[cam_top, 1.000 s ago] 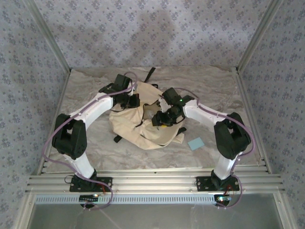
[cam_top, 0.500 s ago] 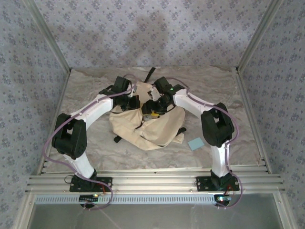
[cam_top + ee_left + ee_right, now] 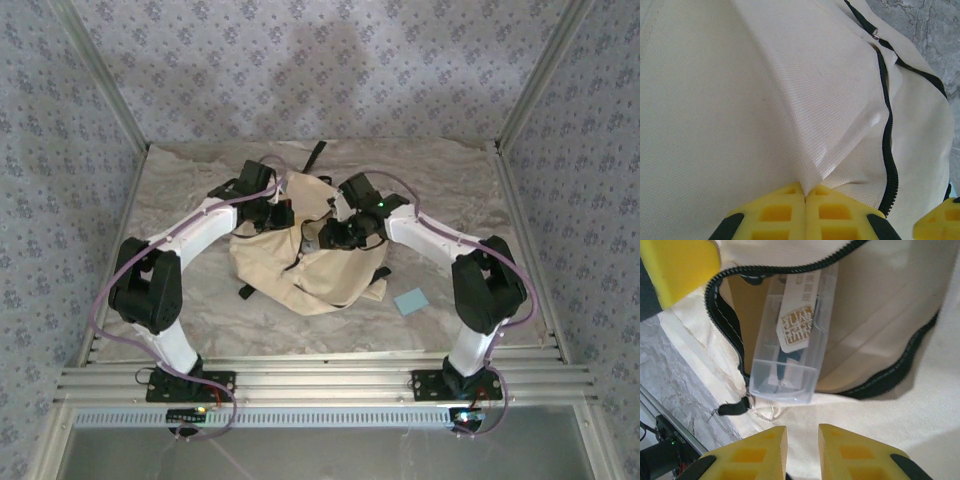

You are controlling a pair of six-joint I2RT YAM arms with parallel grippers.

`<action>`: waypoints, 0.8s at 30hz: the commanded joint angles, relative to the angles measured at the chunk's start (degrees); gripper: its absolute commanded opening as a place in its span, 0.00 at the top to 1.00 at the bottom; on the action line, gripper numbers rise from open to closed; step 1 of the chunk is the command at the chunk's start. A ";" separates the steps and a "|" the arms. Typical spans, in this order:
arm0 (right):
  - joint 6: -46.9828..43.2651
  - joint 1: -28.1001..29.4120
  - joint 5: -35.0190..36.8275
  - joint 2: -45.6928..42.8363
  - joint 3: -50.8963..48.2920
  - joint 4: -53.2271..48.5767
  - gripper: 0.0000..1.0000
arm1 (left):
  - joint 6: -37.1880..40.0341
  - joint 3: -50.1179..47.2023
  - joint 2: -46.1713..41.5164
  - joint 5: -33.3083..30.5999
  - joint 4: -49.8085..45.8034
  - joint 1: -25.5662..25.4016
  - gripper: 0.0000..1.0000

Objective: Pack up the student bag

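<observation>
Since the student bag [image 3: 310, 272] in the middle of the table [image 3: 180, 300] is soft, limp cloth, we'd hold it by a fold or the zip edge. The left gripper [image 3: 805, 192] is clenched on a fabric fold, and the right gripper [image 3: 802, 440] is barely parted and empty, near the open pocket. A clear plastic case [image 3: 787, 355] lies in the opening, its contents, possibly pens, blurred and the pocket's depth hidden.

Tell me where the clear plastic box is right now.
In the right wrist view the clear plastic box lies left of centre in the open zipper mouth of the student bag, just ahead of the right gripper.
</observation>
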 commanded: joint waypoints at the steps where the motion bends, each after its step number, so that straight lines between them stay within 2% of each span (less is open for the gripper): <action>1: 2.84 1.61 0.48 2.95 0.57 5.00 0.75 | -1.07 1.58 -1.33 2.81 2.77 -0.08 1.00; 4: 3.84 2.76 0.63 6.68 2.25 7.82 0.76 | -1.48 0.95 -1.86 3.04 3.16 -0.25 1.00; 11: 7.45 3.29 1.03 11.73 5.55 21.20 0.77 | -2.46 -0.66 -2.92 3.51 3.65 -0.41 1.00; 14: 6.27 3.34 0.45 11.10 6.52 18.93 0.77 | -1.97 -0.59 -3.04 2.78 3.04 -0.43 1.00; 18: 4.85 1.85 1.67 4.55 0.61 14.84 0.75 | -0.82 -0.17 -2.83 1.08 2.42 -0.01 1.00; 24: 2.30 -1.71 6.52 -8.44 -10.37 1.65 0.62 | -0.01 0.29 -2.35 0.22 2.53 1.78 1.00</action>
